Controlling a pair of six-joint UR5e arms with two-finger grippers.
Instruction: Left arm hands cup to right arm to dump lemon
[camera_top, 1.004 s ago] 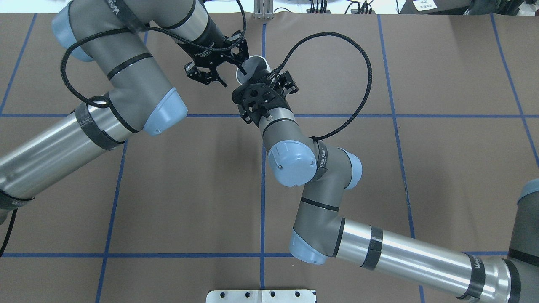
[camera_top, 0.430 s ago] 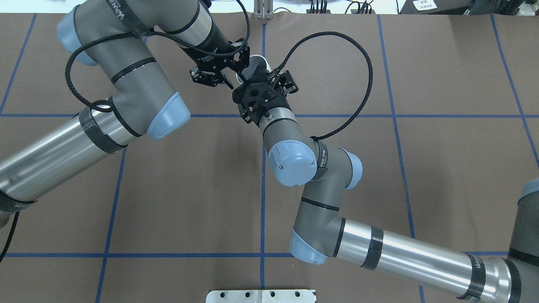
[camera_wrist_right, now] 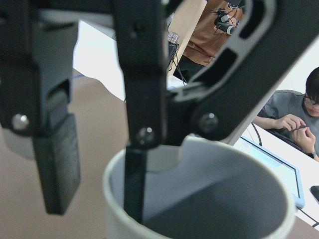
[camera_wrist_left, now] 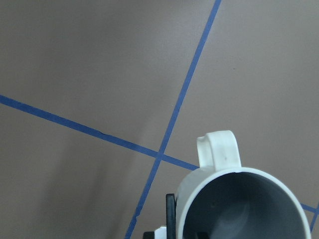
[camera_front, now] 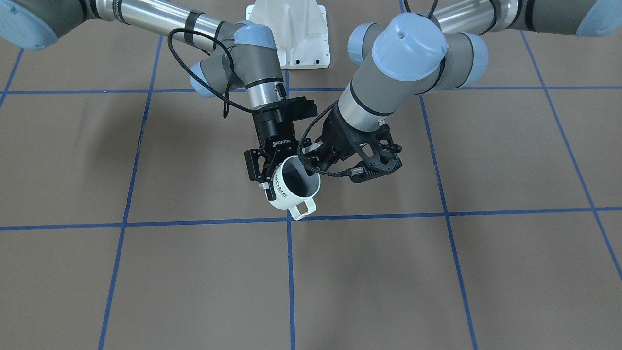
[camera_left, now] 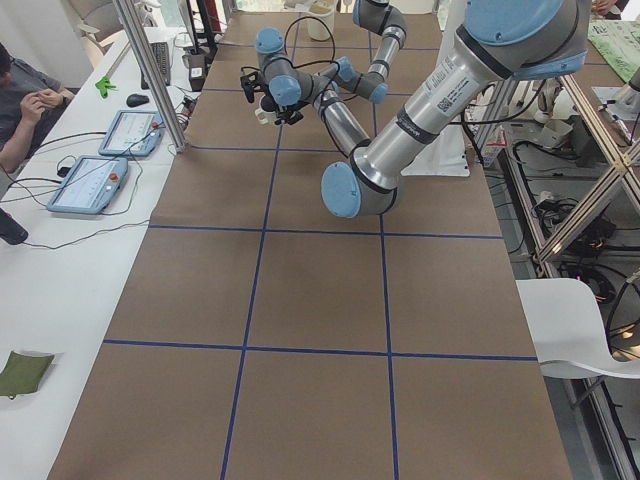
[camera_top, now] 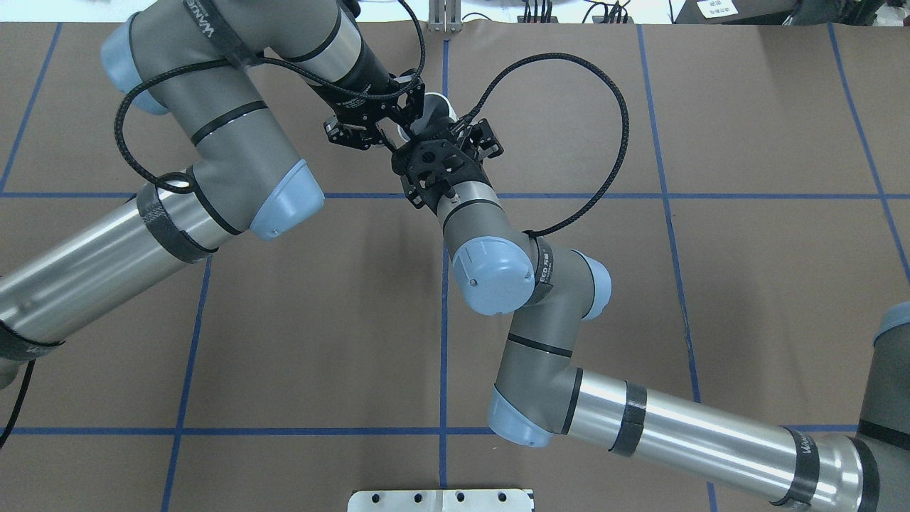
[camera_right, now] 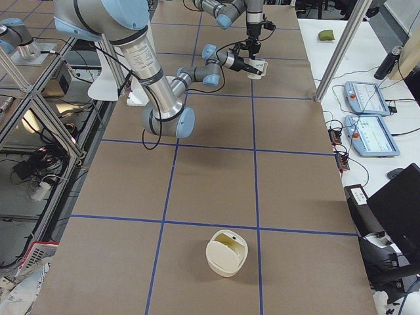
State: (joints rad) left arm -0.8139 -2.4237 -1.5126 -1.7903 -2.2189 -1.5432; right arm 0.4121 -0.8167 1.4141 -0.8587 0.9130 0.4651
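Note:
The white cup (camera_front: 291,189) marked "HOME" hangs tilted above the table, handle toward the operators' side. My right gripper (camera_front: 272,170) holds it across its body, fingers wide apart. My left gripper (camera_front: 307,167) is closing at the cup's rim. In the right wrist view one of its fingers (camera_wrist_right: 57,164) is outside the cup (camera_wrist_right: 199,199) and the other dips inside. The left wrist view shows the cup's grey inside (camera_wrist_left: 239,209) with no lemon in it. In the overhead view only a bit of the cup's rim (camera_top: 442,107) shows between my left gripper (camera_top: 398,121) and right gripper (camera_top: 437,128).
A white round tub (camera_right: 226,252) stands near the table's right end with something cream-white inside; I cannot tell what it is. The white robot base plate (camera_front: 291,34) is at the table's edge. An operator (camera_left: 25,105) and tablets are at a side table.
My left gripper has moved slightly right at the cup's rim and is closing. The right gripper and the cup have stayed in place.

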